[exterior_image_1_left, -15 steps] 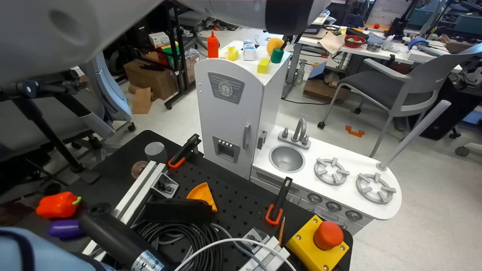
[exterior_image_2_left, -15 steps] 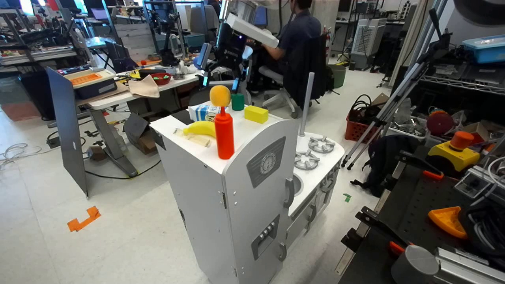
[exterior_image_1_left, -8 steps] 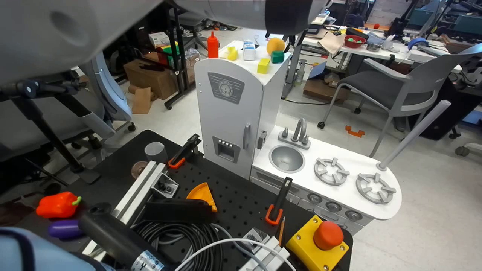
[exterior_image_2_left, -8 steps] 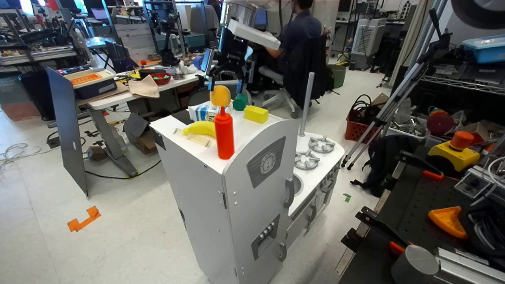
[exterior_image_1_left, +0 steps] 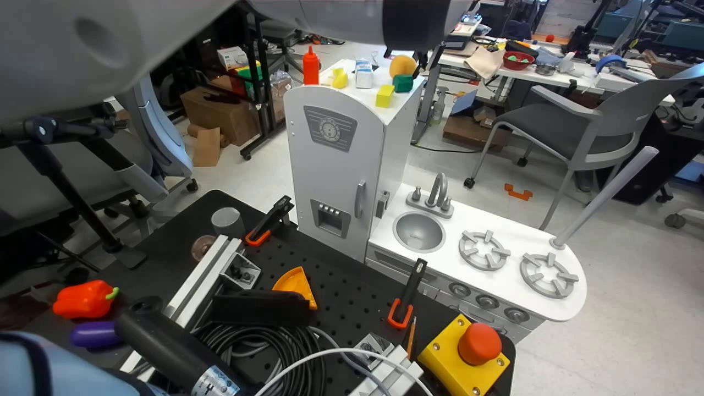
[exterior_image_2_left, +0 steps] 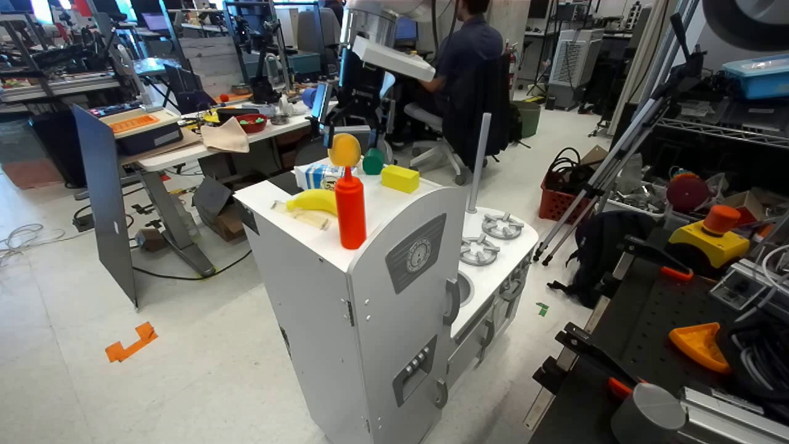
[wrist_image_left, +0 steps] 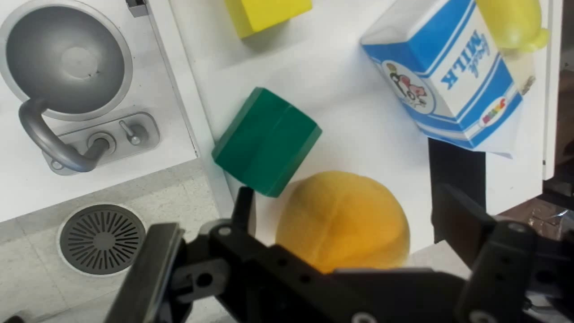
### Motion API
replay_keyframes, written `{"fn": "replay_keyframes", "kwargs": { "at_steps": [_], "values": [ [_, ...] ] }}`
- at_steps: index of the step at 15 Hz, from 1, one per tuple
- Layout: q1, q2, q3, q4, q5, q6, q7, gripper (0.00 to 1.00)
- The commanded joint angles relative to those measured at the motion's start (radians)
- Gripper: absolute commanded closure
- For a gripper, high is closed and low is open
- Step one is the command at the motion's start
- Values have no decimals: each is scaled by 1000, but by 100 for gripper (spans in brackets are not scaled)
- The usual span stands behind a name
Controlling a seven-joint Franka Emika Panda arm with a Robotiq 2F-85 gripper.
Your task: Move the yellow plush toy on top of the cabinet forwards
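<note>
The yellow plush toy [wrist_image_left: 345, 220] is a round yellow-orange ball near the back edge of the cabinet's flat top; it shows in both exterior views [exterior_image_1_left: 402, 66] [exterior_image_2_left: 344, 150]. The light-grey cabinet [exterior_image_1_left: 338, 170] also shows in an exterior view [exterior_image_2_left: 308, 308]. My gripper [wrist_image_left: 347, 202] is open, its two fingers apart on either side of the toy in the wrist view, with a gap at each side. In an exterior view the gripper [exterior_image_2_left: 351, 139] reaches down behind the toy, its fingertips partly hidden. I cannot tell whether anything touches the toy.
A green block [wrist_image_left: 267, 141] lies close beside the toy and the left finger. A yellow block [exterior_image_2_left: 400, 179], milk carton [wrist_image_left: 448, 76], banana [exterior_image_2_left: 313, 201] and upright red bottle [exterior_image_2_left: 351, 213] share the top. The lower sink counter [exterior_image_1_left: 467, 220] stands alongside.
My gripper has come down to both sides of the toy, then shifted slightly left in both exterior views. The green block has tipped and turned. The toy has barely moved.
</note>
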Motion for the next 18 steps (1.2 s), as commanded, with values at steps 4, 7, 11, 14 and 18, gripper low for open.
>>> {"fn": "replay_keyframes", "kwargs": {
  "at_steps": [4, 7, 11, 14, 18],
  "values": [
    [19, 18, -37, 29, -28, 19, 24, 0],
    [24, 20, -49, 30, -30, 23, 22, 25],
    [30, 23, -63, 30, -26, 26, 22, 51],
    [35, 25, -72, 31, -28, 34, 23, 73],
    [43, 13, -90, 32, -33, 63, 16, 98]
  ]
}}
